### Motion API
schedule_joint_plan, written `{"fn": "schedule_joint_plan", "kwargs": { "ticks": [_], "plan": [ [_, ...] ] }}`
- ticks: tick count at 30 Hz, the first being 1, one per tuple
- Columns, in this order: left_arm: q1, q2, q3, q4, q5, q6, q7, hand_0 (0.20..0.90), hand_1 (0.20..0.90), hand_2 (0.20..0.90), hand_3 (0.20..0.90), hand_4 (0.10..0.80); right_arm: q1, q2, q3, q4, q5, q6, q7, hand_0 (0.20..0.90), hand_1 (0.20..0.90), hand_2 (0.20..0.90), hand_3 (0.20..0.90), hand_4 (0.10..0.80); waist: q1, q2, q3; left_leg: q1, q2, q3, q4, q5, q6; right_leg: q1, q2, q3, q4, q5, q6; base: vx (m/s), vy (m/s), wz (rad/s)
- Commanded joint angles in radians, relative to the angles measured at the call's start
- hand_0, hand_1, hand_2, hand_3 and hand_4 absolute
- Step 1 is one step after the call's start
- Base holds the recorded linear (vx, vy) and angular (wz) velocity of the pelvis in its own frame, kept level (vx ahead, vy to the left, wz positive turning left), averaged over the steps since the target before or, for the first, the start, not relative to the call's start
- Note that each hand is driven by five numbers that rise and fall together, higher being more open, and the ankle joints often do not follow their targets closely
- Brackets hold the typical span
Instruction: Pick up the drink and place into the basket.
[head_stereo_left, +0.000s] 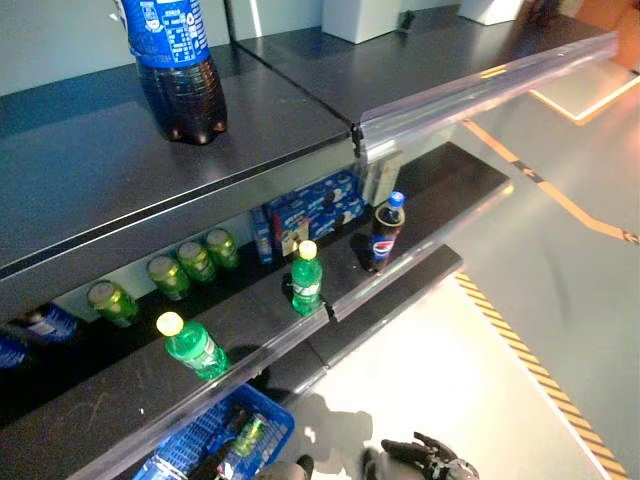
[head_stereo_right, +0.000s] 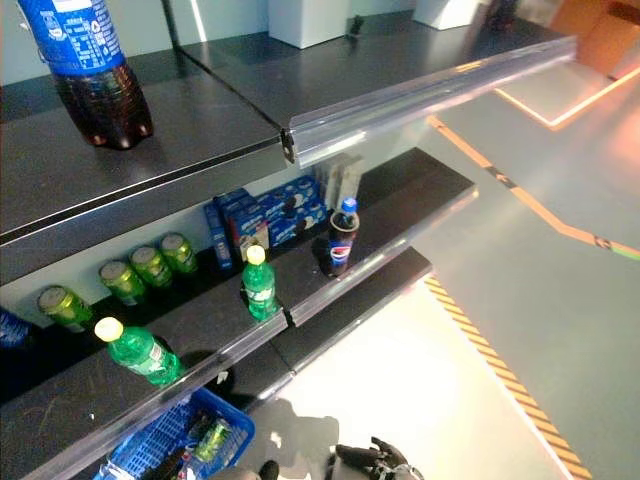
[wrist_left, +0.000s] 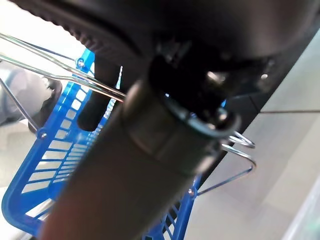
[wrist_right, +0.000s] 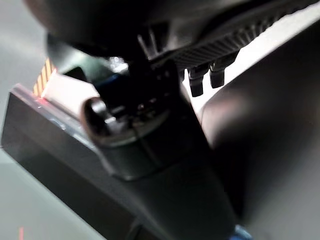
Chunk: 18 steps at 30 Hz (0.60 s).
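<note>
blue basket (head_stereo_left: 275, 415) — holding bottles (head_stereo_left: 247, 437)

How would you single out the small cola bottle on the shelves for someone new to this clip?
Find the middle shelf, beneath the top one carrying a large cola bottle. Near its front edge, right of the upright green bottle, stands the small cola bottle: the only dark drink there with a blue cap.

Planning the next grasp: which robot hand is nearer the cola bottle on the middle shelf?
Right. The right robot hand shows low by the floor, below the cola bottle. The left robot hand is at the blue basket, further left.
</note>
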Motion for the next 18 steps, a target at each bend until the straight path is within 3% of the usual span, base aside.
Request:
{"fn": "schedule_joint_plan", "kwargs": {
  "ticks": [1, 3, 4, 5, 7, 8, 9, 11, 12, 13, 15, 18],
  "plan": [
    [0.03, 0.048, -0.007, -0.109, -0.004, -0.06, -0.004, 0.3, 0.3, 0.3, 0.2, 0.1, -0.011, -0.009, 0.004, 0.017, -0.019, 0.004, -0.021, 0.9, 0.9, 0.9, 0.9, 0.8, 0.003, -0.004, 0.011, 0.059, 0.119, 0.083, -0.042, -0.057, -0.053, 0.011, -0.038, 0.049, -0.092, 0.254, 0.035, 0.158, -0.576, 0.98],
    [0.037, 0.037, -0.003, -0.11, 0.022, -0.077, 0.006, 0.3, 0.3, 0.3, 0.2, 0.1, -0.016, -0.014, 0.034, -0.001, -0.057, 0.007, -0.043, 0.9, 0.9, 0.9, 0.9, 0.8, 0.011, -0.01, 0.007, 0.066, 0.175, 0.078, -0.045, -0.043, -0.088, 0.034, -0.022, 0.03, -0.067, 0.2, 0.032, 0.094, -0.519, 0.84],
    [0.046, 0.023, 0.028, -0.113, 0.027, -0.089, 0.019, 0.3, 0.3, 0.3, 0.2, 0.1, -0.014, -0.02, 0.057, -0.043, -0.051, 0.067, -0.042, 0.9, 0.9, 0.9, 0.9, 0.8, 0.023, -0.022, 0.003, 0.057, 0.233, 0.101, -0.037, -0.019, -0.116, 0.043, -0.015, -0.011, -0.04, 0.16, 0.022, 0.018, -0.568, 0.71],
    [0.049, 0.022, 0.036, -0.114, 0.03, -0.087, 0.009, 0.3, 0.3, 0.3, 0.2, 0.1, -0.01, -0.028, 0.065, -0.052, -0.011, 0.069, -0.036, 0.9, 0.9, 0.9, 0.9, 0.8, 0.029, -0.027, 0.002, 0.029, 0.274, 0.114, -0.037, 0.021, -0.128, 0.05, 0.003, -0.027, -0.026, 0.128, 0.001, -0.024, -0.663, 0.6],
    [0.035, 0.021, 0.029, -0.097, 0.052, -0.082, -0.013, 0.3, 0.3, 0.3, 0.2, 0.1, -0.002, -0.046, 0.041, -0.045, 0.022, 0.026, -0.025, 0.9, 0.9, 0.9, 0.9, 0.8, 0.04, -0.037, 0.012, -0.037, 0.341, 0.208, -0.05, 0.121, -0.138, 0.091, 0.015, -0.112, -0.039, 0.107, -0.025, -0.065, -0.504, 0.61],
    [0.018, 0.012, 0.025, -0.094, 0.072, -0.078, -0.012, 0.3, 0.3, 0.3, 0.2, 0.1, 0.013, -0.048, 0.02, -0.042, 0.044, 0.012, -0.045, 0.9, 0.9, 0.9, 0.9, 0.8, 0.037, -0.039, 0.016, -0.085, 0.356, 0.302, -0.061, 0.174, -0.138, 0.111, 0.024, -0.162, -0.055, 0.102, -0.035, -0.074, -0.354, 0.7],
    [0.011, 0.012, 0.017, -0.097, 0.09, -0.072, -0.013, 0.3, 0.3, 0.3, 0.2, 0.1, 0.023, -0.05, 0.009, -0.039, 0.068, 0.003, -0.051, 0.9, 0.9, 0.9, 0.9, 0.8, 0.033, -0.039, 0.017, -0.108, 0.359, 0.357, -0.054, 0.195, -0.141, 0.117, 0.028, -0.192, -0.064, 0.1, -0.04, -0.098, -0.336, 1.29],
    [-0.008, 0.013, -0.012, -0.097, 0.101, -0.048, -0.006, 0.3, 0.3, 0.3, 0.2, 0.1, 0.046, -0.063, -0.039, -0.019, 0.106, -0.021, -0.051, 0.9, 0.9, 0.9, 0.9, 0.8, 0.021, -0.041, 0.017, -0.148, 0.342, 0.465, -0.014, 0.197, -0.144, 0.134, 0.029, -0.283, -0.094, 0.099, -0.057, -0.149, -0.268, 1.81],
    [-0.008, 0.011, -0.022, -0.088, 0.083, -0.045, -0.009, 0.3, 0.3, 0.3, 0.2, 0.1, 0.041, -0.076, -0.061, -0.001, 0.101, -0.025, -0.043, 0.9, 0.9, 0.9, 0.9, 0.8, 0.019, -0.045, 0.019, -0.146, 0.299, 0.467, 0.025, 0.151, -0.136, 0.141, 0.027, -0.307, -0.104, 0.099, -0.066, -0.16, -0.188, 1.34],
    [-0.006, 0.009, -0.026, -0.085, 0.068, -0.048, -0.009, 0.3, 0.3, 0.3, 0.2, 0.1, 0.036, -0.082, -0.068, 0.005, 0.098, -0.026, -0.04, 0.9, 0.9, 0.9, 0.9, 0.8, 0.018, -0.046, 0.018, -0.147, 0.281, 0.463, 0.041, 0.137, -0.134, 0.141, 0.029, -0.31, -0.107, 0.1, -0.07, -0.16, -0.128, 0.94],
    [0.008, 0.003, -0.005, -0.064, 0.046, -0.056, -0.019, 0.3, 0.3, 0.3, 0.2, 0.1, 0.028, -0.1, -0.1, 0.017, 0.1, -0.021, -0.027, 0.9, 0.9, 0.9, 0.9, 0.8, 0.016, -0.053, 0.009, -0.131, 0.211, 0.45, 0.109, 0.083, -0.12, 0.144, 0.037, -0.322, -0.123, 0.106, -0.083, -0.13, -0.095, 0.45],
    [0.019, -0.004, 0.034, -0.024, 0.028, -0.084, -0.019, 0.3, 0.3, 0.3, 0.2, 0.1, 0.029, -0.106, -0.127, 0.016, 0.09, -0.004, -0.026, 0.9, 0.9, 0.9, 0.9, 0.8, 0.011, -0.061, -0.012, -0.098, 0.147, 0.456, 0.184, 0.025, -0.102, 0.158, 0.058, -0.346, -0.133, 0.097, -0.104, -0.089, -0.075, 0.27]
  ]
}}
